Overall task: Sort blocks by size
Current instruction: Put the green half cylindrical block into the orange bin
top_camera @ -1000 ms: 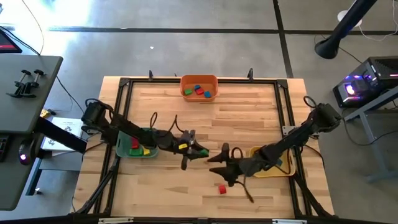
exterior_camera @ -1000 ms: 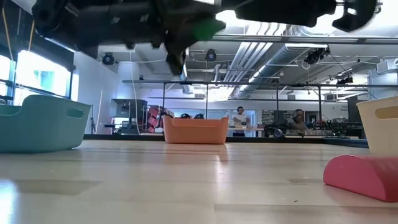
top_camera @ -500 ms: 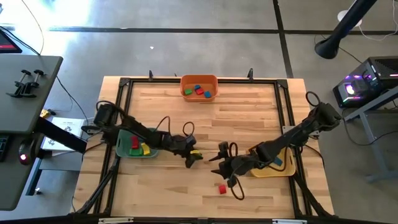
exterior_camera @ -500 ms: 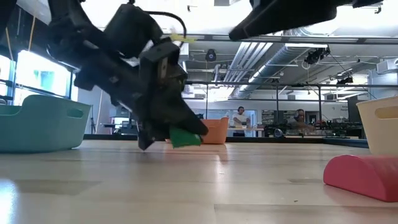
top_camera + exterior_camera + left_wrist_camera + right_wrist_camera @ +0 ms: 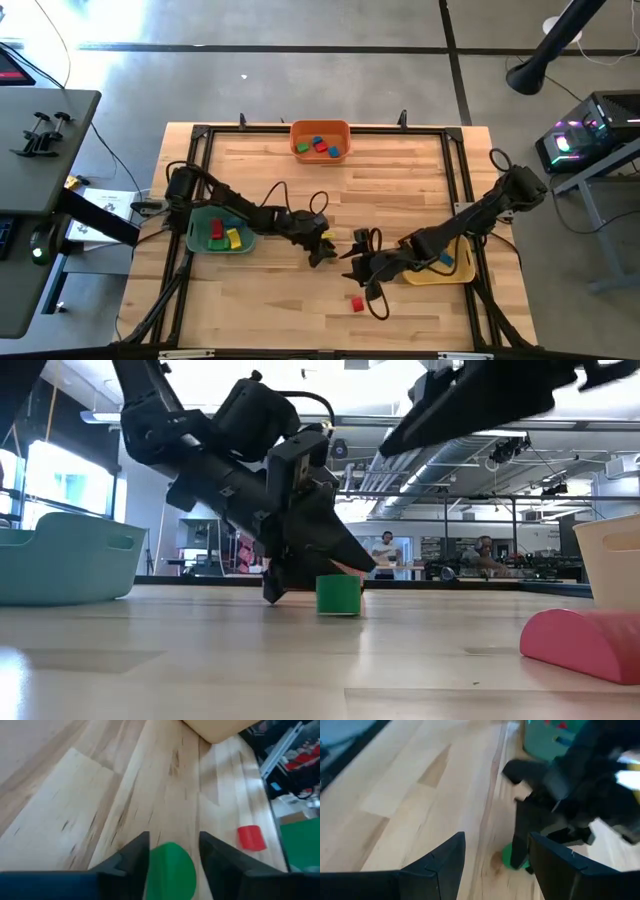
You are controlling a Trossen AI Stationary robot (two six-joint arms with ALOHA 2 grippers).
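Pale wood tabletop point(image 5: 300, 180) inside a dark frame, grey floor around it; open workshop room beyond in the low view, two people seated far back.

Left gripper point(image 5: 322, 252) low near table centre, fingers spread either side of a green block point(image 5: 338, 594). Block standing on the wood, seen between the two dark fingers point(image 5: 131, 857) in the left wrist view; touching or just clear, cannot tell. Same green block point(image 5: 512, 857) visible from the right wrist view, partly behind the left gripper.

Right gripper point(image 5: 352, 268) just beside, a little to the right of the left one, raised off the table, jaws spread wide, holding nothing. Arm reaching across over the yellow bin point(image 5: 462, 272).

Red block point(image 5: 356, 303) lying alone on the wood near the front edge, below the right gripper in the high view; rounded top in the low view point(image 5: 585, 644); also off to one side in the left wrist view point(image 5: 250, 838).

Green bin point(image 5: 200, 240) at the table's left, red, yellow and green blocks inside. Orange bin point(image 5: 320, 127) at the far edge centre, with green, blue and red blocks inside. Blue block point(image 5: 446, 260) in the yellow bin, partly under the right arm.
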